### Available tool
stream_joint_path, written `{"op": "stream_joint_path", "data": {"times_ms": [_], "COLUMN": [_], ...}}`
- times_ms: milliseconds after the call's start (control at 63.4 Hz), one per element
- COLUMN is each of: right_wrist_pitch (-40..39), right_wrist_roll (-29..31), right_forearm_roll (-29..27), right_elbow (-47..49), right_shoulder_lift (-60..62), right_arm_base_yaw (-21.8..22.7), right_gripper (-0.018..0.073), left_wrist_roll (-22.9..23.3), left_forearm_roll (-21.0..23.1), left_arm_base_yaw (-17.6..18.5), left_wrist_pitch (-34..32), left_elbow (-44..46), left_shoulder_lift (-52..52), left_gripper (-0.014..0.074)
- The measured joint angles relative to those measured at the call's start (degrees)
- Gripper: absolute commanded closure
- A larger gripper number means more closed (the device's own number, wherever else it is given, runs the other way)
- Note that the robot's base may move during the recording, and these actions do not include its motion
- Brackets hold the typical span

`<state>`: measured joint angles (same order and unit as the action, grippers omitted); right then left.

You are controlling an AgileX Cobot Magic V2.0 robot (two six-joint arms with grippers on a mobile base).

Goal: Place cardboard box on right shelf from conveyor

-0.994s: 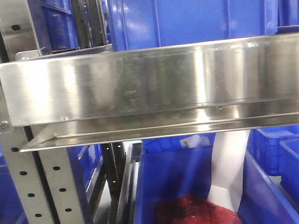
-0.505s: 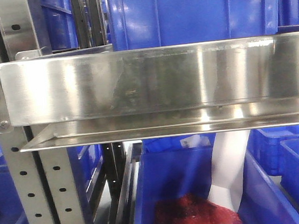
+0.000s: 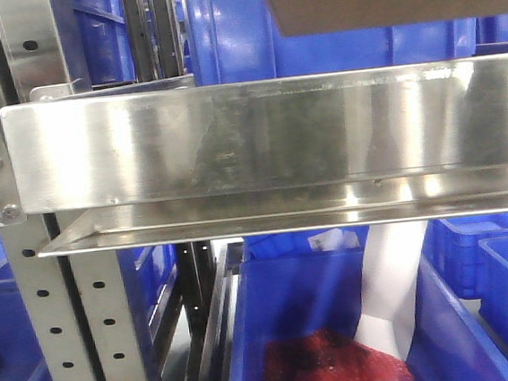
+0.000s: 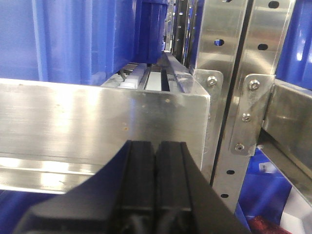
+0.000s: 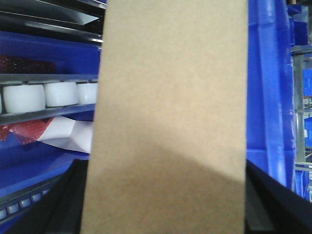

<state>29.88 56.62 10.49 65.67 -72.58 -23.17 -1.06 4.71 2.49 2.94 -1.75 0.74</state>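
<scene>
Tan box (image 5: 170, 117) gripped in right pincer (image 5: 165, 195) above steel shelf (image 3: 239, 217); lowering early could snag the front lip (image 3: 258, 136). Left pincer (image 4: 156, 185) closed, empty.

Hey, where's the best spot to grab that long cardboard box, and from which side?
Grip the cardboard box across its narrow width, with pads on the two long flat side faces, coming in along its length from the near end. Those faces are parallel and plain, and the right gripper straddles that width in the right wrist view.
</scene>
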Motion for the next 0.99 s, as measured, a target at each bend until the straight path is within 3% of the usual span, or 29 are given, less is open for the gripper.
{"op": "stream_joint_path", "data": {"times_ms": [994], "right_wrist_pitch": [-4.1], "right_wrist_roll": [0.0], "right_forearm_roll": [-1.3], "right_elbow": [0.0], "right_shoulder_lift": [-8.0], "right_arm_base_yaw": [-0.4], "right_gripper": [0.0492], "left_wrist_roll": [0.0], "left_forearm_roll": [0.0], "left_arm_base_yaw": [0.0], "left_wrist_pitch": [0.0], "left_elbow": [0.0], "left_shoulder_lift": [0.0], "left_gripper": [0.0715]}}
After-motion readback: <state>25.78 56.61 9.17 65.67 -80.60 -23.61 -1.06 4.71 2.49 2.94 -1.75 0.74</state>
